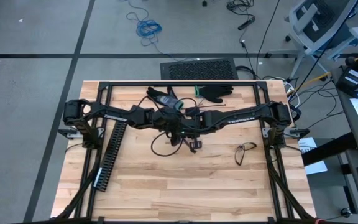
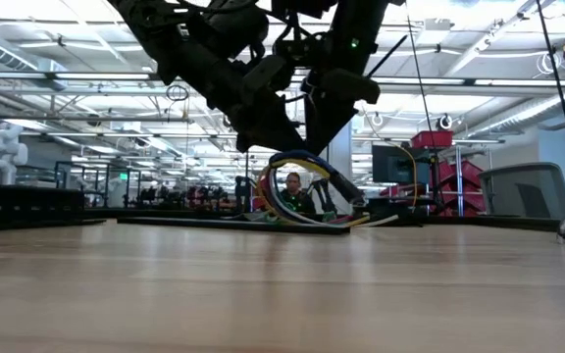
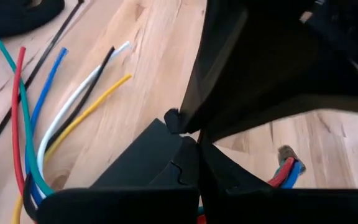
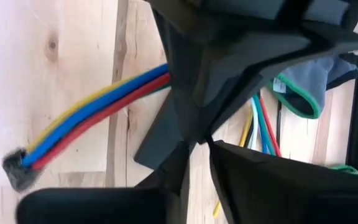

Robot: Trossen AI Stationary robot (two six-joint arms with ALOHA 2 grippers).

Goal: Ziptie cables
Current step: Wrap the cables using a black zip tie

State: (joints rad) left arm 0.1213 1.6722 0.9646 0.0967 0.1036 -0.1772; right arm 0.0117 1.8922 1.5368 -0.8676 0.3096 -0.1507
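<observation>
- left gripper (image 3: 188,165) jaws shut above the bundle of thin red, yellow, blue and green cables (image 4: 98,106) at mid-surface; slip = wires fan apart
- right gripper (image 4: 197,149) jaws narrow beside bundle, grip unclear; could snag the black zip-tie strap (image 1: 160,144), prob. tugging bundle free

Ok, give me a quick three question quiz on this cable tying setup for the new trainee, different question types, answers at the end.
1. True or false: the left gripper is shut on the cables.
2. Where do both grippers meet? A) over the middle of the table, B) at the near right corner, C) off the table.
3. Fill in: the long black slotted duct lies on the table's ____ side, seen from above.

Key
1. False: its fingers are closed with the wire bundle passing beneath them.
2. A: the right gripper works close against the left one, right at the bundle.
3. Left, beside the left arm, away from the wires.
</observation>
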